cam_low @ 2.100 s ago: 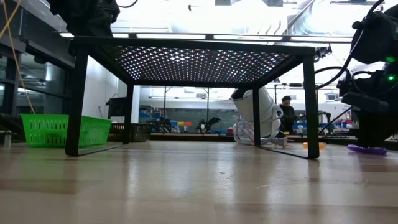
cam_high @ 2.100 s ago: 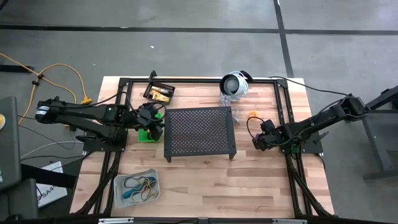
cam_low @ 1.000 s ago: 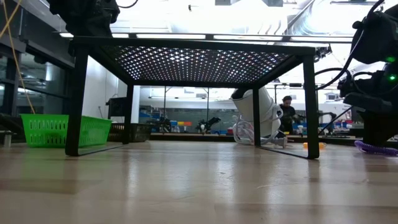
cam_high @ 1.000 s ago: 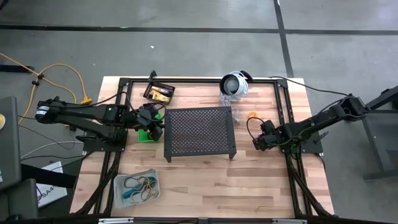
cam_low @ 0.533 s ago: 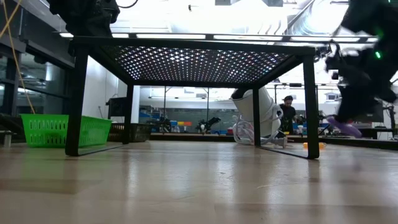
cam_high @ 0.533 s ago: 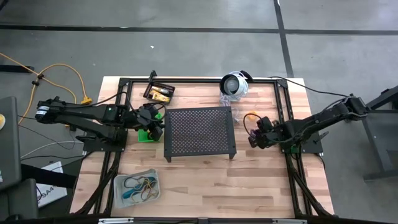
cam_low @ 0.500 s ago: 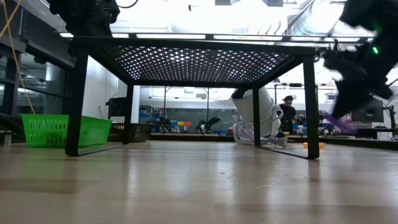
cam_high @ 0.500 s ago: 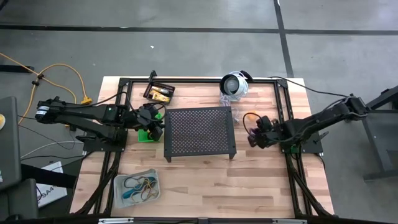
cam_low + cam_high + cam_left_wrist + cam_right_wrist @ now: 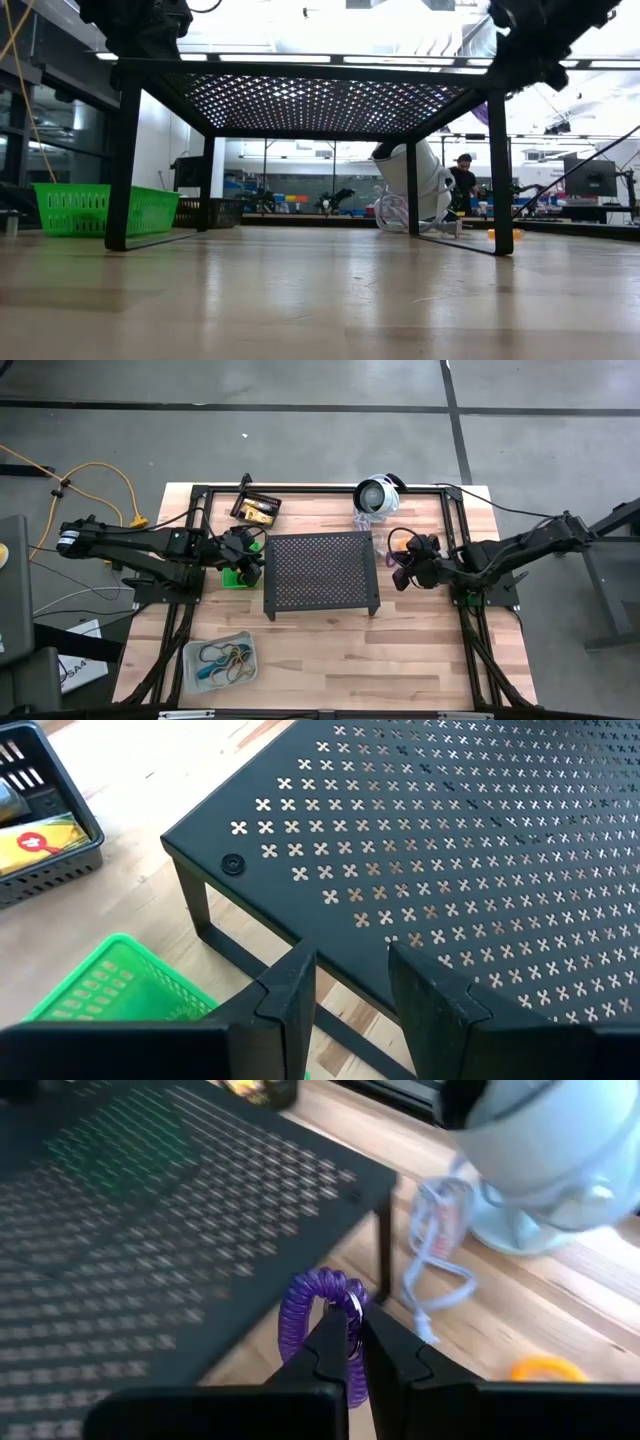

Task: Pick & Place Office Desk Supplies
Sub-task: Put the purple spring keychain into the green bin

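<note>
My right gripper hovers beside the right edge of the black perforated stand, shut on a purple coiled loop. In the low view the gripper shows high up and dark. My left gripper stands open over the green bin, touching nothing. An orange loop lies flat on the table near the white device. Yellow tubes sit in the black bin. Several coloured bands lie in the clear bin. My right gripper pinches the purple loop's coil between its two fingertips, beside a small silver ring. The fingers slant down from the table's right side. The loop is lifted clear of the table and sticks out past the fingertips.
The black stand fills the table's middle. A round white-and-silver device with a bundled cable sits at the far edge. Black frame rails run along the table's sides. Bare wood lies in front of the stand.
My right gripper has risen from the table with the purple loop and gone toward the stand and slightly toward the far edge, rolling its wrist as it went. The loop, which lay on the wood, now hangs clear of it.
</note>
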You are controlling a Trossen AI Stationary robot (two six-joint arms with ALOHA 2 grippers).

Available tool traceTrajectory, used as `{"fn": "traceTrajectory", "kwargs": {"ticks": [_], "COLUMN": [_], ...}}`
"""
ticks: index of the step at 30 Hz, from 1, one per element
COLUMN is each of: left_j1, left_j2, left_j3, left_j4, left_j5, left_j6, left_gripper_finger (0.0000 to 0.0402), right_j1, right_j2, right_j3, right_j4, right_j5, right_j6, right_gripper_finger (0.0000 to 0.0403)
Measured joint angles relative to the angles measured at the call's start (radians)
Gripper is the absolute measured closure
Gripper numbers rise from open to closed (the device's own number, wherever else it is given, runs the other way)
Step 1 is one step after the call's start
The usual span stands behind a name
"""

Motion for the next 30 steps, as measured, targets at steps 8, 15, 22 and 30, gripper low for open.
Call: {"fn": "traceTrajectory", "kwargs": {"ticks": [8, 15, 22, 30], "left_j1": [0.0, 0.0, 0.0, -0.021], "left_j2": [0.0, 0.0, 0.0, 0.025], "left_j3": [0.0, 0.0, 0.0, 0.0], "left_j4": [0.062, 0.254, 0.349, 0.455], "left_j5": [0.004, 0.116, 0.155, 0.155], "left_j6": [0.063, 0.147, 0.179, 0.377], "left_gripper_finger": [0.0277, 0.0277, 0.0277, 0.0277], "right_j1": [0.0, -0.032, -0.103, -0.167], "right_j2": [0.015, 0.111, 0.257, 0.368], "right_j3": [0.0, 0.0, 0.0, 0.0], "right_j4": [0.347, 0.644, 0.902, 1.16], "right_j5": [-0.069, -0.184, -0.284, -0.377], "right_j6": [-0.233, -0.411, -0.516, -0.567], "right_gripper_finger": [0.0398, 0.0398, 0.0398, 0.0398]}}
